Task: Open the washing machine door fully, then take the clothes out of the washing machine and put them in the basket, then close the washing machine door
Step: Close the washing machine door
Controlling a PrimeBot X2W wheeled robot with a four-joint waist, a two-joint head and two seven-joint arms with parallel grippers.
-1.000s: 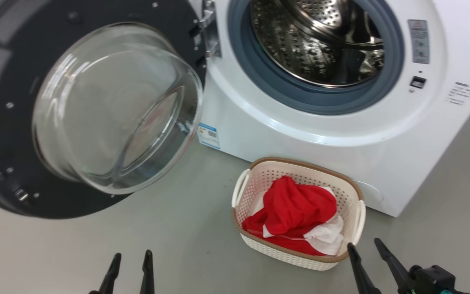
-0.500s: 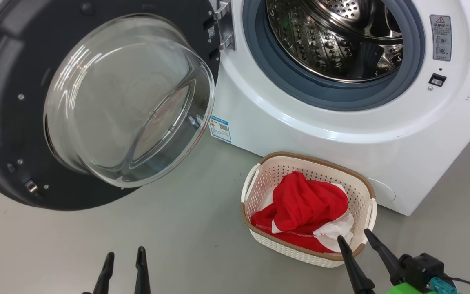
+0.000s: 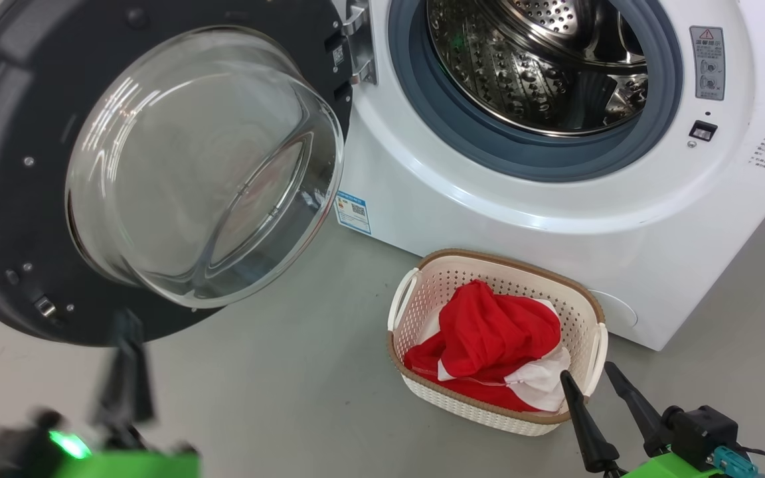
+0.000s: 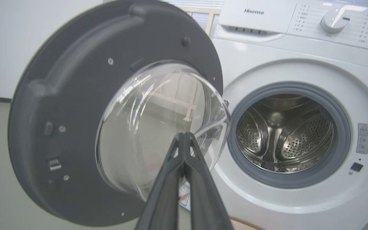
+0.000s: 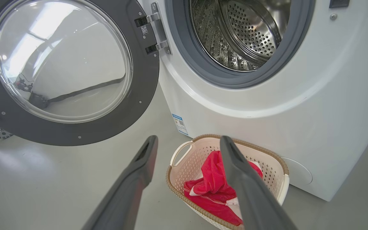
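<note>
Now: clothes (image 3: 489, 332) in basket (image 3: 489, 255), drum (image 3: 535, 66) empty, door (image 3: 157, 166) wide open, left of washing machine (image 3: 489, 212). Left gripper (image 4: 184, 137) fingers pressed together, near door's lower rim, pointing at glass (nearer arm for push shut). Right gripper (image 3: 588, 372) spread, empty, beside basket.

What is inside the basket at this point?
The clothes, red with white parts, lie bunched inside the basket. They cover its bottom, so anything beneath cannot be seen.

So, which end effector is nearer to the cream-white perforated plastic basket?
Right. The right end effector is just beside the basket; the left end effector is far to its left.
</note>
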